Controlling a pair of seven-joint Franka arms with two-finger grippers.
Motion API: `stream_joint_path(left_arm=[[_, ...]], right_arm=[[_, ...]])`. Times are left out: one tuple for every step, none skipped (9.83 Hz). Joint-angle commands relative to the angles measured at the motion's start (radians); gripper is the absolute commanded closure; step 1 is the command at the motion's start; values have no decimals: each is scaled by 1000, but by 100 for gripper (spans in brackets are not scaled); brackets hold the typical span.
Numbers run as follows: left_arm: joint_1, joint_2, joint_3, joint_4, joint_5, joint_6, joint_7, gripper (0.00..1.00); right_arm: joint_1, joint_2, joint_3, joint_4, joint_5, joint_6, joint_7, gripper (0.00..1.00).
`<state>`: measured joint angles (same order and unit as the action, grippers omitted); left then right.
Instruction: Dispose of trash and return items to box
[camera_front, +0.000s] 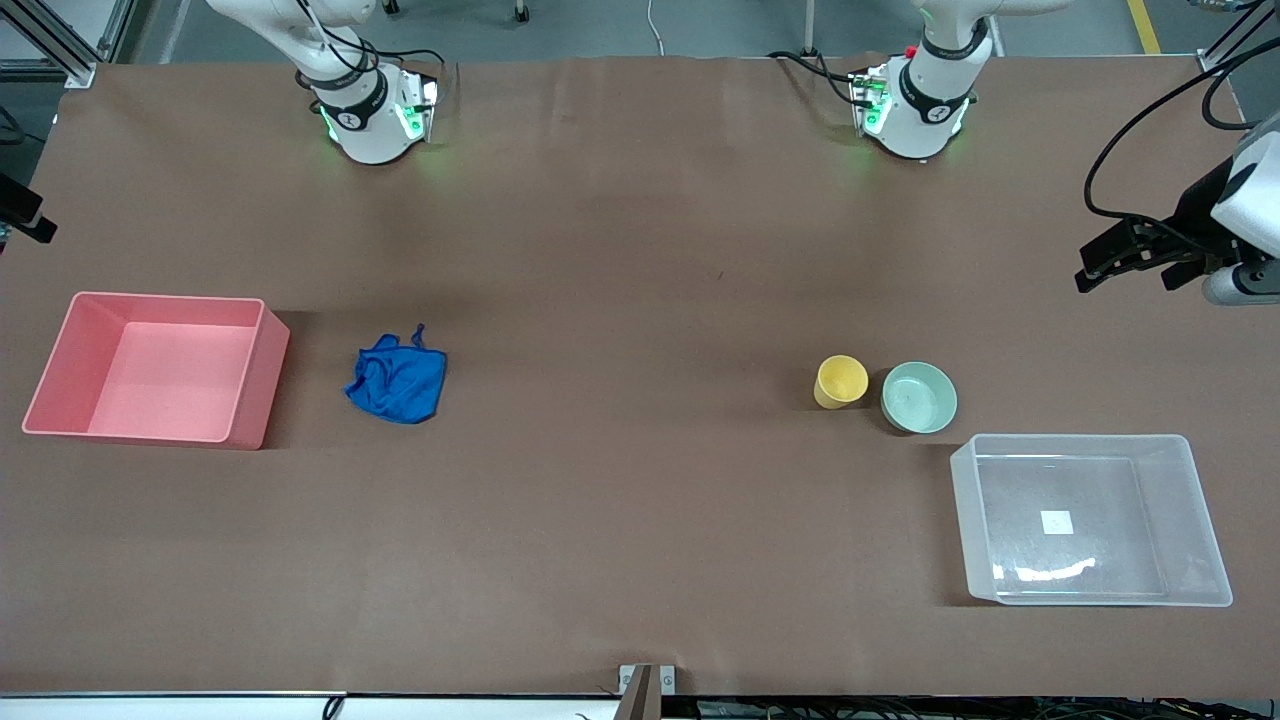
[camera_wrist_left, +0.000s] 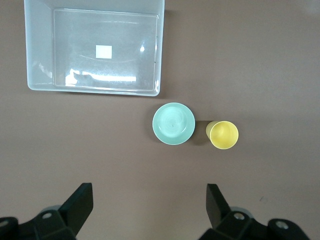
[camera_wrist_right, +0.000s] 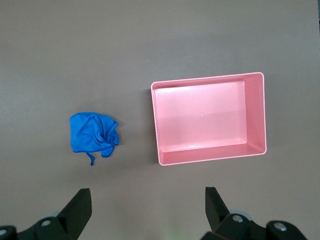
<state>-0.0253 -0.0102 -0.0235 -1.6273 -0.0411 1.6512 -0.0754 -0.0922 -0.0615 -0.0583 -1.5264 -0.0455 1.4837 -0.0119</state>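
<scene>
Two claws hang wide open and empty—left claw (camera_wrist_left: 149, 207) at frame's right edge above the counter (camera_front: 620, 250), near yellow cup (camera_front: 840, 381), mint bowl (camera_front: 919, 397) and clear box (camera_front: 1090, 520); right claw (camera_wrist_right: 148, 209) above blue fabric (camera_front: 398, 378) beside the pink bin (camera_front: 155, 368)—apparently sorted by destination.

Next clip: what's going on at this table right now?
Nothing is being handled yet. The blue fabric lies on the table beside the pink bin, and the yellow cup and mint bowl stand side by side near the clear box. Both bins hold nothing. The left claw hangs open above the cup and bowl; the right claw hangs open above the fabric and pink bin.
</scene>
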Motion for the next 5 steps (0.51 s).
stream_joint_path(left_arm=[[1, 19, 0, -5, -5, 2, 6, 0], [-2, 25, 2, -2, -5, 2, -1, 0], [-2, 29, 0, 3, -5, 4, -1, 0], [2, 30, 0, 3, -5, 5, 2, 0], [1, 38, 0, 1, -5, 25, 3, 0]], right_arm=[[-8, -15, 5, -8, 13, -3, -2, 0], [-8, -15, 6, -8, 13, -3, -3, 0], [-8, -15, 6, -8, 13, -3, -3, 0], [-8, -15, 6, -8, 13, -3, -3, 0], [-8, -15, 6, -8, 13, -3, -2, 0]])
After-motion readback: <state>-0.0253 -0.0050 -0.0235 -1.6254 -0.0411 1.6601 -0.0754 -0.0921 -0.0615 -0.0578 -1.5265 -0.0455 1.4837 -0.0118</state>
